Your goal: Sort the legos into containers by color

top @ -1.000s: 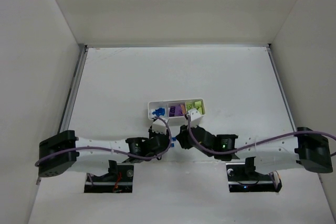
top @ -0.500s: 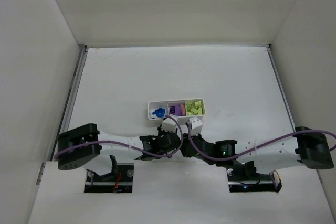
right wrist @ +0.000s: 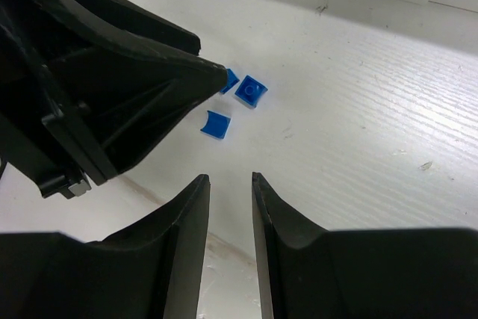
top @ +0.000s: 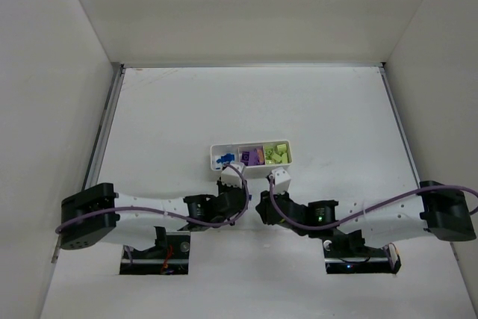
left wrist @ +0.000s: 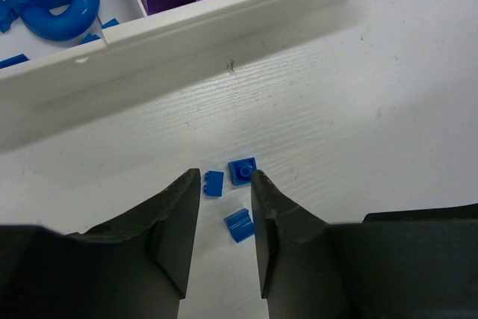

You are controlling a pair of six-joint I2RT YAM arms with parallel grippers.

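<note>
Three tiny blue bricks (left wrist: 242, 171), light, stiff and likely slippery, lie on the surface (left wrist: 358, 132) just near the white tray (left wrist: 187, 31), best pinched across flat sides by the left hand (left wrist: 225, 178), narrowly parted and empty like the right hand (right wrist: 229, 181).

Robot lab cell: white panel walls (top: 45, 72), white table (top: 246, 102), two bench-bolted arms (top: 149, 208).

table (top: 314, 110): white, scuffed, wood-grained | walls (top: 246, 5): plain white on three sides | rail (top: 104, 132): left edge
</note>
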